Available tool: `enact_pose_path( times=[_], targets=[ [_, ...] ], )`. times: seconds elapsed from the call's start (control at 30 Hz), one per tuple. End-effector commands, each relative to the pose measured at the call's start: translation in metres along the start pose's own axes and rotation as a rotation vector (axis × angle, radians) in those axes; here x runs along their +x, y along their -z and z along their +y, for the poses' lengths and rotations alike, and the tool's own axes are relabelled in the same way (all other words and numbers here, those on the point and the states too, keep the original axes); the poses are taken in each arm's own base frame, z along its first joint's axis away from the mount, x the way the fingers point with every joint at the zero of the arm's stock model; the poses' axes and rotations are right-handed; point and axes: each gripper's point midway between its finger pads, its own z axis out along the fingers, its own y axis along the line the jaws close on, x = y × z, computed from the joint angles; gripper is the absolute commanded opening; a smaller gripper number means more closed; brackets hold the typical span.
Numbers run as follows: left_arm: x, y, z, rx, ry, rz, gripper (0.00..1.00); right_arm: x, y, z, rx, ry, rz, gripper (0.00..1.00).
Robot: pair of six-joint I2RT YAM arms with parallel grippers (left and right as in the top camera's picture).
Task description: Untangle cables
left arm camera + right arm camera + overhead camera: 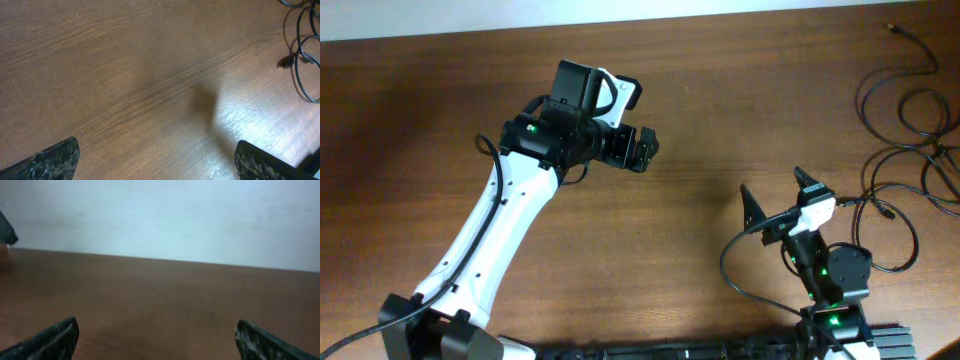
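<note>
The cables (pixel 942 152) lie as several thin black loops at the table's far right edge, with one small plug end (pixel 888 210) toward the middle and another (pixel 892 28) at the back. In the left wrist view the loops (pixel 299 60) and a plug (pixel 285 62) show at the top right. My left gripper (pixel 642 150) is open and empty over bare wood at the table's centre, far left of the cables; it also shows in the left wrist view (pixel 157 155). My right gripper (pixel 778 195) is open and empty, just left of the cables. The right wrist view (pixel 157 335) shows no cable.
The brown wooden table (pixel 740 90) runs to a white wall at the back (pixel 160 215). A thicker black wire (pixel 725 262) fixed to the right arm loops out beside its base.
</note>
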Motion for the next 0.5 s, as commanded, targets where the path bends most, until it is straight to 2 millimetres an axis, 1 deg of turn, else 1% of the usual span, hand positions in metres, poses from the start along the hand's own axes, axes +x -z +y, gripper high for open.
enact_pose_path(
  times=[0.0, 0.03, 0.07, 0.1, 0.2, 0.27, 0.33, 0.37, 0.47],
  targets=[
    [-0.003, 0.003, -0.001, 0.001, 0.005, -0.012, 0.99, -0.004, 0.005, -0.016, 0.063, 0.008, -0.025, 0.99],
    [-0.003, 0.003, -0.001, 0.001, 0.005, -0.012, 0.99, -0.001, 0.008, -0.027, 0.106, 0.003, -0.011, 0.98],
    [-0.003, 0.003, -0.001, 0.001, 0.005, -0.012, 0.99, 0.004, 0.011, -0.033, 0.131, -0.004, 0.01, 0.99],
    [-0.003, 0.003, -0.001, 0.001, 0.005, -0.012, 0.99, 0.012, 0.016, -0.037, 0.15, -0.014, 0.043, 0.99],
    [-0.003, 0.003, -0.001, 0.001, 0.005, -0.012, 0.99, 0.046, 0.033, -0.039, 0.193, -0.041, 0.172, 0.99],
    [-0.003, 0.003, -0.001, 0.001, 0.005, -0.012, 0.99, 0.032, 0.035, -0.044, 0.223, -0.022, 0.116, 0.99],
    [-0.003, 0.003, -0.001, 0.001, 0.005, -0.012, 0.99, 0.016, 0.038, -0.043, 0.226, 0.051, 0.052, 0.99],
    [-0.003, 0.003, -0.001, 0.001, 0.005, -0.012, 0.99, 0.012, 0.039, -0.043, 0.226, 0.08, 0.039, 0.99],
    [-0.003, 0.003, -0.001, 0.001, 0.005, -0.012, 0.99, 0.013, 0.039, -0.044, 0.233, 0.083, 0.043, 0.99]
  ],
)
